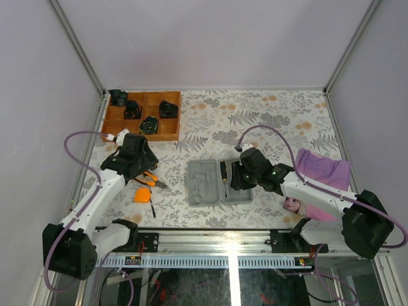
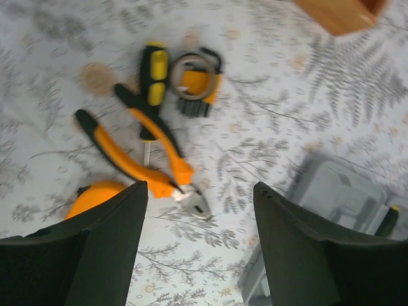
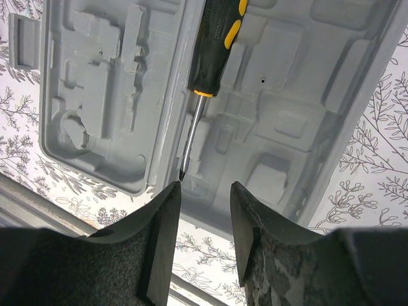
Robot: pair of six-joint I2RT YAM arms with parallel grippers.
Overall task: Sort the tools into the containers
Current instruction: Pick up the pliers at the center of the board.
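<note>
1. The left end effector [image 2: 199,188] hangs released over the pliers [image 2: 137,159] on the worktop [image 2: 287,115], its fingers wide apart and empty.
2. The pliers lie across the shaft of a second screwdriver [image 2: 153,80]. A ringed orange item [image 2: 194,80] sits just beside that tool's handle.
3. The tape [image 2: 95,194] lies near the pliers' handles and is partly hidden by one finger.
4. The right end effector [image 3: 205,191] is also released, with nothing between its fingers, above the open case [image 3: 95,95].
5. A screwdriver [image 3: 213,44] lies in the case's right half along the hinge. Its tip points toward the gap between the fingers.
6. From the top, a wooden tray [image 1: 176,118] holding black objects stands at the far left. A purple cloth [image 1: 322,167] lies right of the case, beside the right arm.
7. The top view hides the second screwdriver and the ringed item under the left arm; only the left wrist view shows them.
8. Only the top view shows a thin black key [image 1: 152,207] just beside the tape.
9. Only the right wrist view shows the case's moulded recesses sharply.
</note>
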